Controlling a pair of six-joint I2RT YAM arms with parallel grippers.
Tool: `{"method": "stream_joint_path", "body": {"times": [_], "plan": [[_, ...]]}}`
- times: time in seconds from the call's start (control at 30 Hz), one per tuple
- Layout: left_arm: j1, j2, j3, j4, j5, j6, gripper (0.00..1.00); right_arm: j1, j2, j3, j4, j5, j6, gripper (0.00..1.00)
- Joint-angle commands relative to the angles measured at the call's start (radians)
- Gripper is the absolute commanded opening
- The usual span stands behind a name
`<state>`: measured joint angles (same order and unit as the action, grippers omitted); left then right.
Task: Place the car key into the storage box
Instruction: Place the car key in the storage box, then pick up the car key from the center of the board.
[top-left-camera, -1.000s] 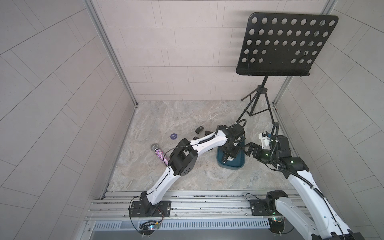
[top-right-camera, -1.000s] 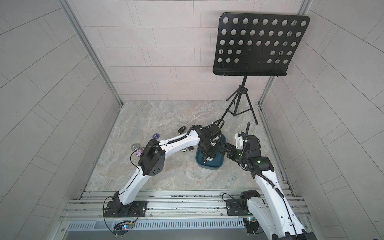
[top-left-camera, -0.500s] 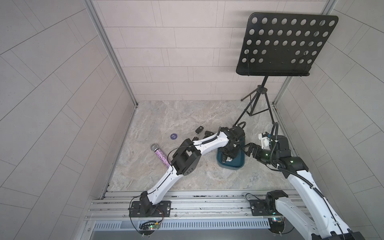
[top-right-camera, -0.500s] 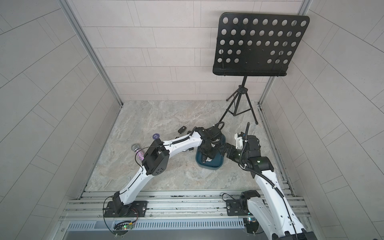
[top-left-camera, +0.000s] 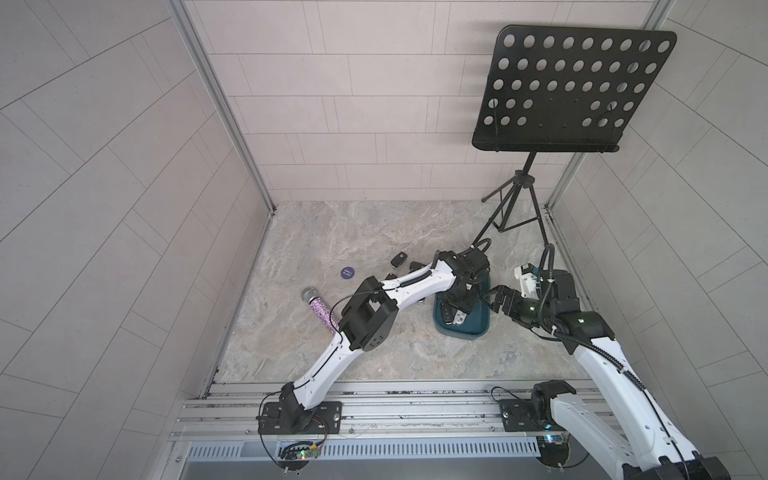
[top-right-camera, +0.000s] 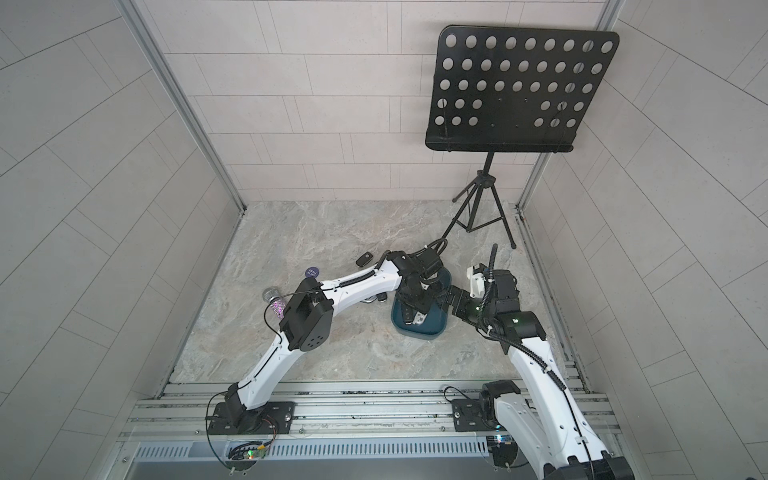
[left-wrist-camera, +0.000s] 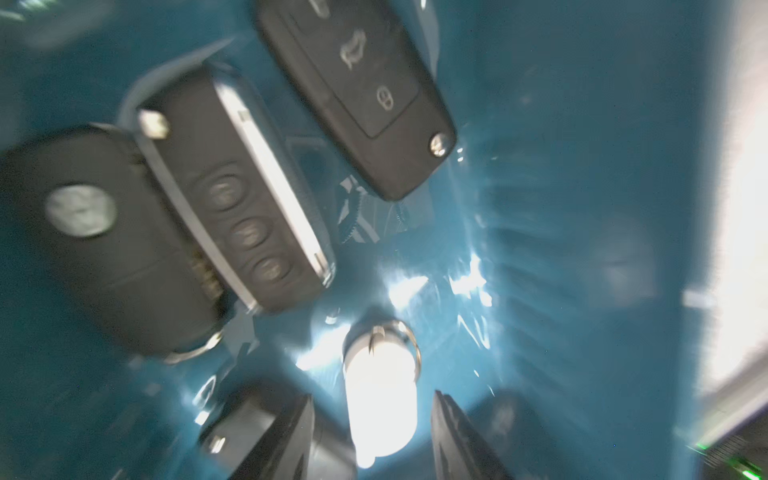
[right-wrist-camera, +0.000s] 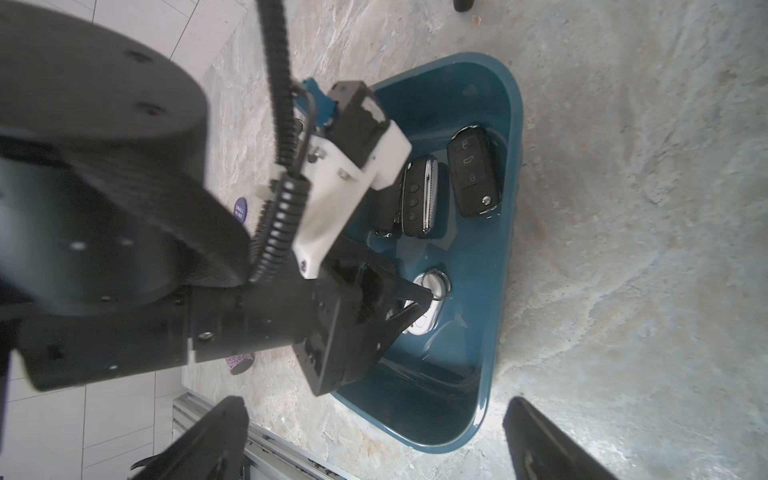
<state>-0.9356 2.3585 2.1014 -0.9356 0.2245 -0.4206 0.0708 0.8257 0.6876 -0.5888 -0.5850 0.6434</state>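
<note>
The white car key (left-wrist-camera: 380, 386) is lying in the storage box (left-wrist-camera: 561, 187), the left gripper (left-wrist-camera: 372, 399) hanging astride it, jaws parted; light, rigid, probably slippery, best pinched across its long sides.

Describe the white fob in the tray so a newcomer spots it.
Find the teal storage box on the table. Inside, between the parted fingers of the left gripper, lies the white key fob: the only pale one among four black fobs.

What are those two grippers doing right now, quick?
Left gripper: open, jaws either side of the white car key lying in the storage box.
Right gripper: open, holding nothing.
</note>
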Motion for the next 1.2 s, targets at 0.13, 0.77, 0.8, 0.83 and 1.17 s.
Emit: {"method": "stream_joint_path", "body": {"times": [0.13,0.77,0.8,0.83,1.17], "plan": [[0.118,-0.259,-0.138,0.075,-0.037,-0.056,0.54,0.016,0.031,0.047,0.053,0.030,-0.017,1.00],[0.465,-0.784,-0.780,0.263,-0.022,-0.136,1.00,0.397,0.608,0.492,0.021,0.219,-0.175,0.93],[0.479,-0.795,-0.796,0.262,-0.012,-0.138,1.00,0.411,0.630,0.514,0.015,0.234,-0.184,0.93],[0.499,-0.806,-0.817,0.264,-0.001,-0.142,1.00,0.427,0.658,0.538,0.007,0.243,-0.192,0.93],[0.685,-0.906,-0.967,0.261,0.077,-0.144,1.00,0.540,0.888,0.712,-0.046,0.306,-0.215,0.81]]}}
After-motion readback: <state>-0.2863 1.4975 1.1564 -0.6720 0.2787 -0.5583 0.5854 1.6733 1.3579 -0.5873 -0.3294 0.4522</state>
